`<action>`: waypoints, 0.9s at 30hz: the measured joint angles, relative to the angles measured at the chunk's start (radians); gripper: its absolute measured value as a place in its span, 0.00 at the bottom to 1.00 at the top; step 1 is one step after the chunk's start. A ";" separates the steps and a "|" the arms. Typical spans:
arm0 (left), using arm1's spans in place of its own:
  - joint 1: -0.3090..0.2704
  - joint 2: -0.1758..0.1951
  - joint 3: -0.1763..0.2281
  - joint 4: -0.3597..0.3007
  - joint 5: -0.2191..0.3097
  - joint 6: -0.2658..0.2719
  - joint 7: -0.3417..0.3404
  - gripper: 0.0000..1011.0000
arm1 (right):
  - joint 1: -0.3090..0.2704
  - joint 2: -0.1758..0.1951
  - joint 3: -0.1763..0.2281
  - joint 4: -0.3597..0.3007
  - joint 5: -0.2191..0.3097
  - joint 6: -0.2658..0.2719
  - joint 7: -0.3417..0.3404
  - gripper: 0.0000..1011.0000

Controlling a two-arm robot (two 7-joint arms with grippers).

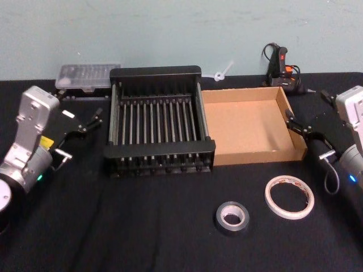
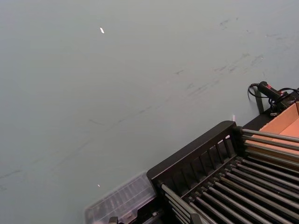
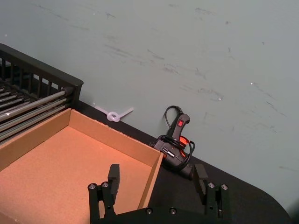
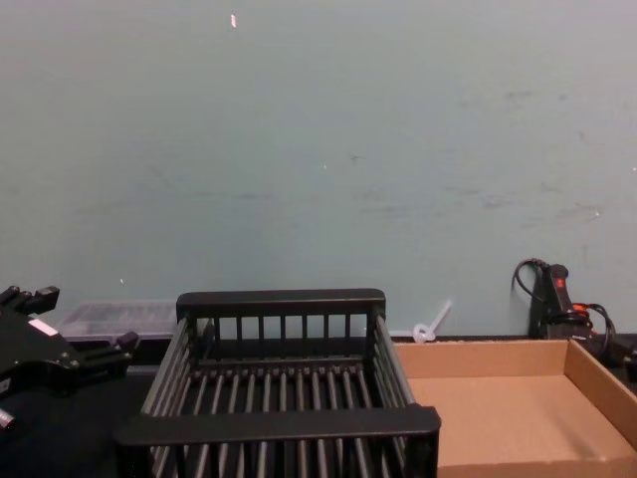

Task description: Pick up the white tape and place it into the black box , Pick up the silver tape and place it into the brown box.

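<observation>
The white tape [image 1: 289, 196] lies flat on the black table near the front right. The silver tape [image 1: 232, 217] lies just to its left, a little nearer to me. Farther back, the black box [image 1: 156, 72] stands at the centre with nothing in it. The brown box [image 1: 244, 91] touches its right side and is also bare inside. My left gripper [image 1: 85, 116] hovers open left of the black box [image 4: 281, 301]. My right gripper [image 1: 306, 110] hovers open at the brown box's right wall; in the right wrist view its fingers [image 3: 113, 175] straddle that wall.
A clear plastic case [image 1: 89, 76] lies behind the black box at the back left. A black corded tool with a red switch [image 1: 281, 67] and a small white plastic piece [image 1: 221, 72] sit against the back wall. Open black tabletop surrounds the two tapes.
</observation>
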 joint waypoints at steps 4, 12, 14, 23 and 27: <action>0.000 0.000 0.000 0.000 0.000 0.000 0.000 0.99 | 0.000 0.000 0.000 0.000 0.000 0.000 0.000 0.99; 0.000 0.000 0.000 0.000 0.000 0.000 0.000 0.99 | 0.000 0.000 0.000 0.000 0.000 0.000 0.000 0.99; 0.000 0.000 0.000 0.000 0.000 0.000 0.000 0.99 | 0.000 0.000 0.000 0.000 0.000 0.000 0.000 0.99; 0.000 0.000 0.000 0.000 0.000 0.000 0.000 0.99 | 0.000 0.000 0.000 0.000 0.000 0.000 0.000 0.99; 0.000 0.000 0.000 0.000 0.000 0.000 0.000 0.99 | 0.000 0.000 0.000 0.000 0.000 0.000 0.000 0.99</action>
